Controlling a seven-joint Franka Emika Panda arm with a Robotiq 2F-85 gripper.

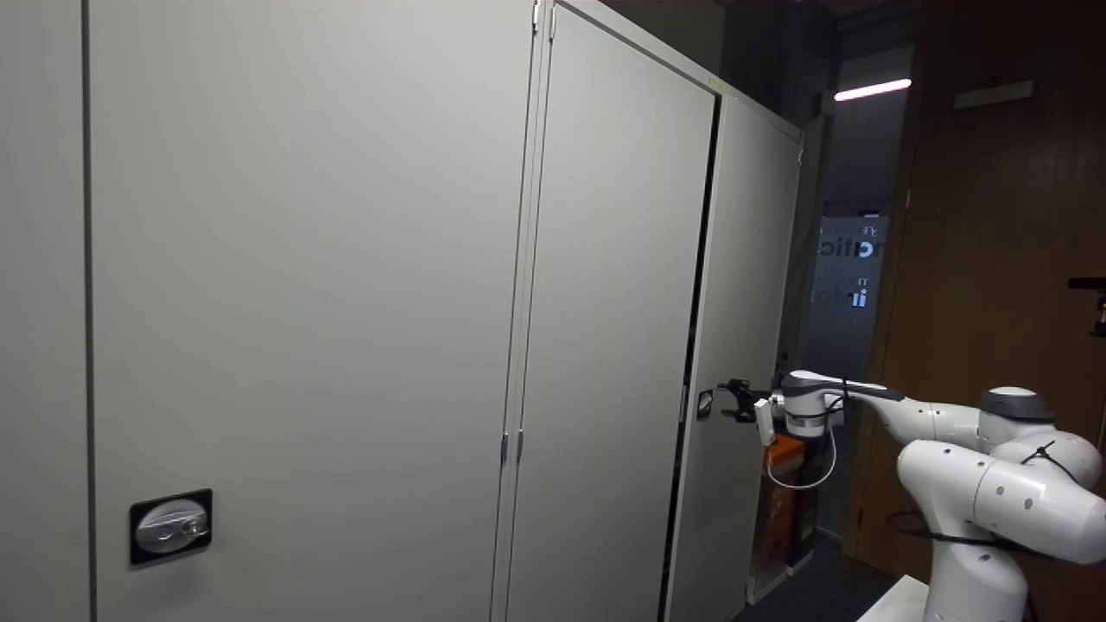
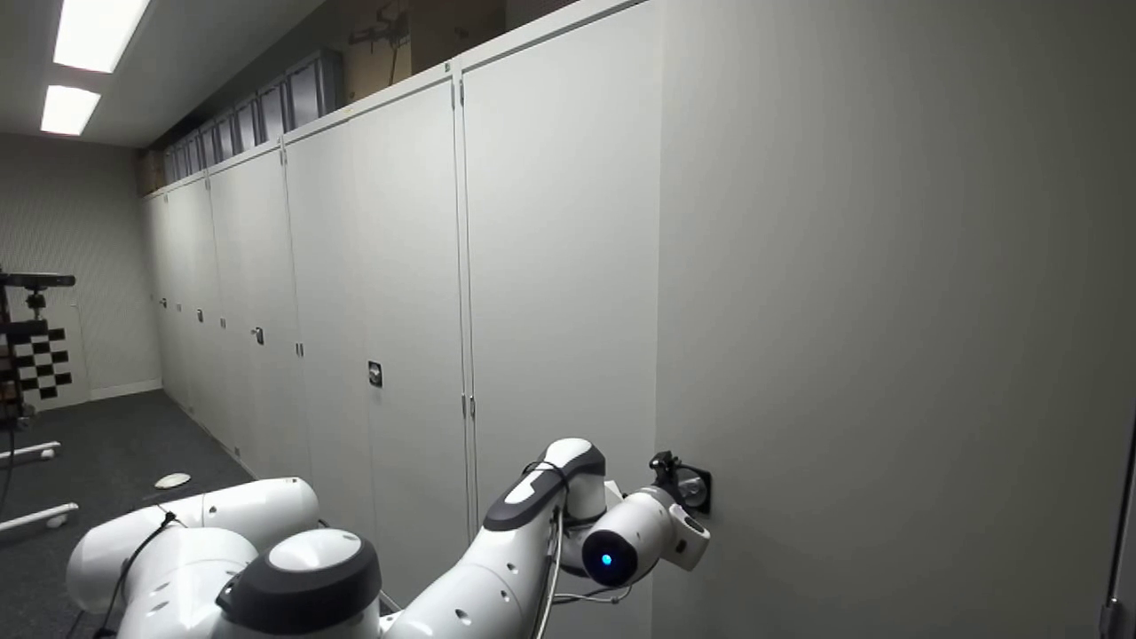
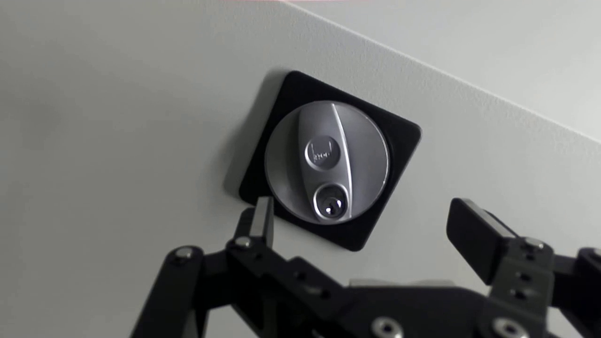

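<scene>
A round silver turn handle with a keyhole sits on a black square plate (image 3: 404, 134) on a light grey cabinet door. The handle (image 3: 324, 155) fills the middle of the wrist view and also shows in both exterior views (image 1: 705, 403) (image 2: 693, 489). My gripper (image 3: 361, 204) is open and empty in front of the door. Its left finger overlaps the plate's lower left edge in the picture; its right finger is off to the right of the plate. In an exterior view the gripper (image 1: 726, 400) points at the handle with a small space between. I see no contact.
The handle's door (image 1: 739, 259) meets a neighbouring door (image 1: 618, 225), with a dark gap between them. More cabinets carry similar handles (image 1: 171, 527) (image 2: 374, 374). An orange box (image 1: 785, 449) stands beside the cabinet. A stand with a checkerboard (image 2: 40, 359) is at the far left.
</scene>
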